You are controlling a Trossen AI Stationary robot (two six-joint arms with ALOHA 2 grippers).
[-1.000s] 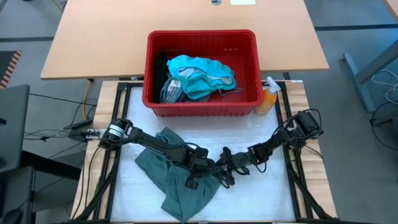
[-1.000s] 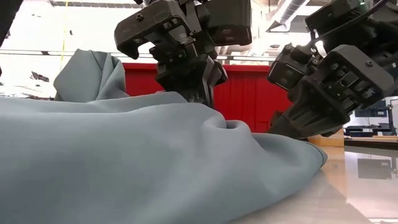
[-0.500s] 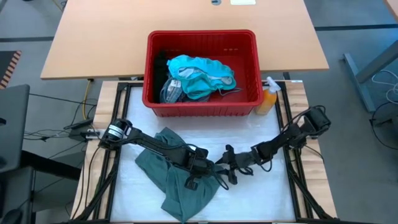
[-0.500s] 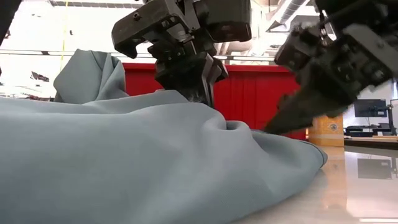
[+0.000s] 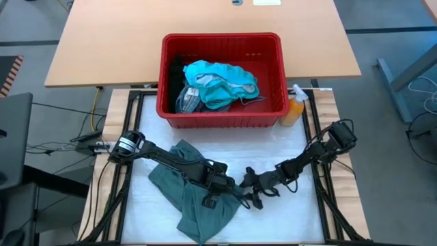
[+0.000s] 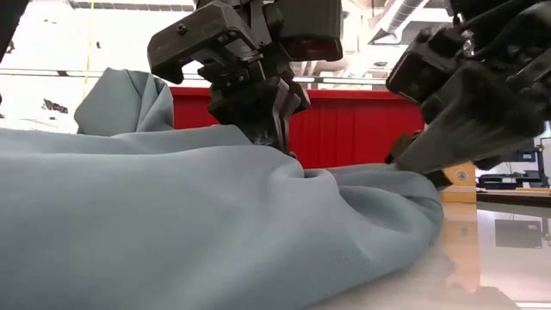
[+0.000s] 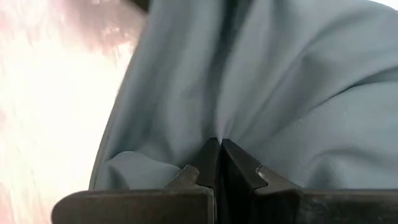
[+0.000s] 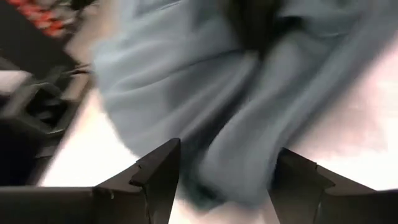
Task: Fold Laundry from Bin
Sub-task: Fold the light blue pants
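A dull grey-green garment (image 5: 194,201) lies crumpled on the white table, filling the low view (image 6: 172,224). My left gripper (image 5: 231,190) stands over the garment's right part, shut on the cloth (image 7: 219,147). My right gripper (image 5: 250,195) is open at the garment's right edge, and the cloth's edge (image 8: 230,168) lies between its spread fingers. Behind the garment stands the red bin (image 5: 222,72), holding bright teal laundry (image 5: 222,82) and a dark piece. My left gripper pinches a small pucker of the garment (image 7: 214,134) between its two fingers, and creases run out from that spot. The fingers (image 6: 277,138) slant steeply down from above. The garment rests on the table around the pinch. My right gripper: I cannot tell whether it touches the cloth.
An orange spray bottle (image 5: 295,109) stands at the bin's right near corner. A wooden desk (image 5: 205,27) lies beyond the bin. Black frame rails (image 5: 321,184) run along the table's sides. Bare white table (image 5: 293,219) shows to the right of the garment.
My right gripper has moved toward the table's near edge, staying open at the garment's right edge. My left gripper has kept its hold in place. The cloth's right edge has bunched up a little toward the left gripper.
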